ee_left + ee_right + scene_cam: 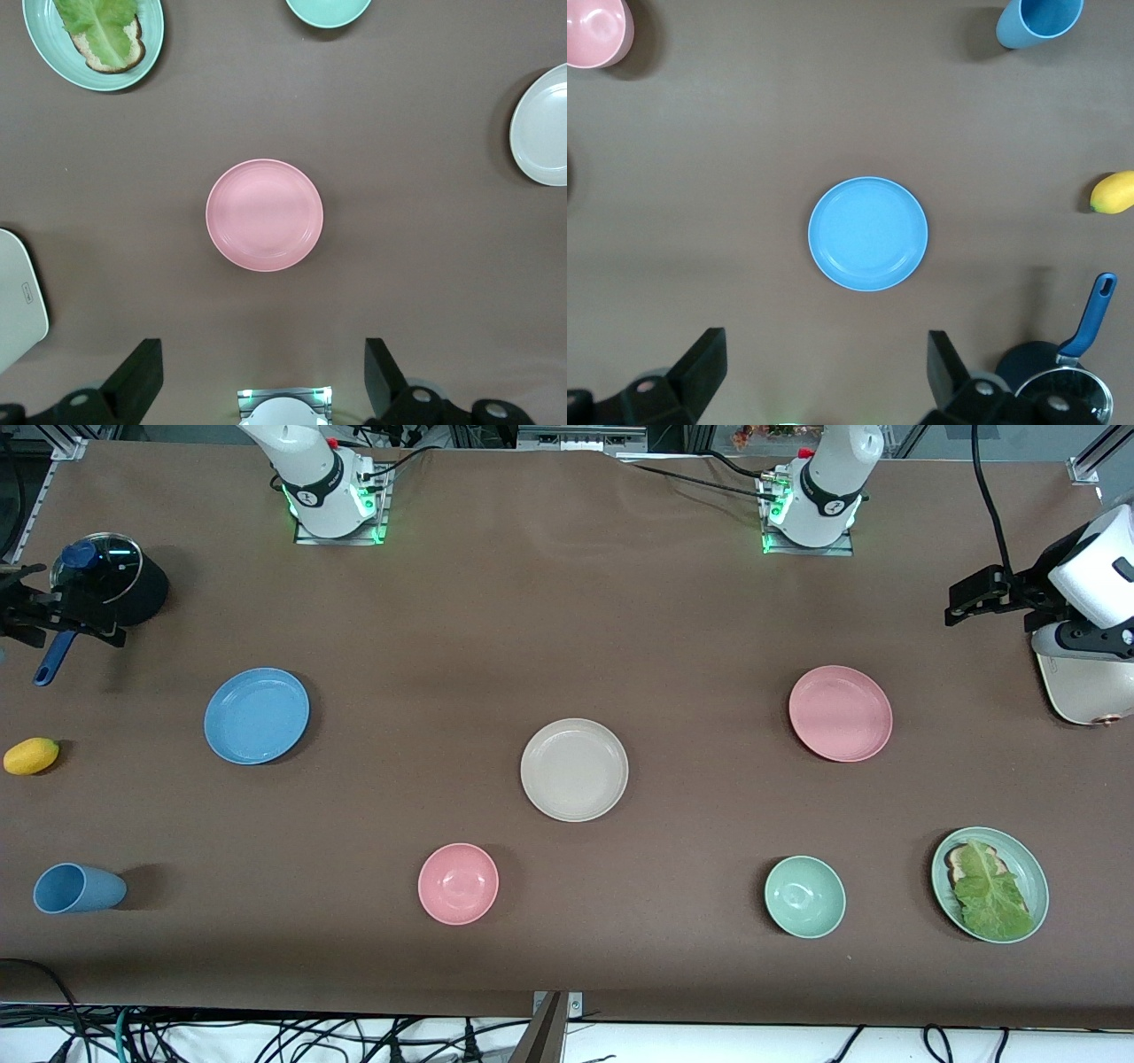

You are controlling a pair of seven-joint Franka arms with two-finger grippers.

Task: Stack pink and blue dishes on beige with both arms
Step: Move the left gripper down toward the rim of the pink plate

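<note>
Beige plate [574,770] set mid-counter as stack base; blue plate [257,716] at ten o'clock, pink plate [840,713] at two. Left tool [263,381] and right tool [827,376] held high above, fingers apart, for pickup.

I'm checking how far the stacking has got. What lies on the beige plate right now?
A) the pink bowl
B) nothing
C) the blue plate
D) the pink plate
B: the beige plate sits bare mid-table, while the pink plate lies apart toward the left arm's end and the blue plate apart toward the right arm's end.
</note>
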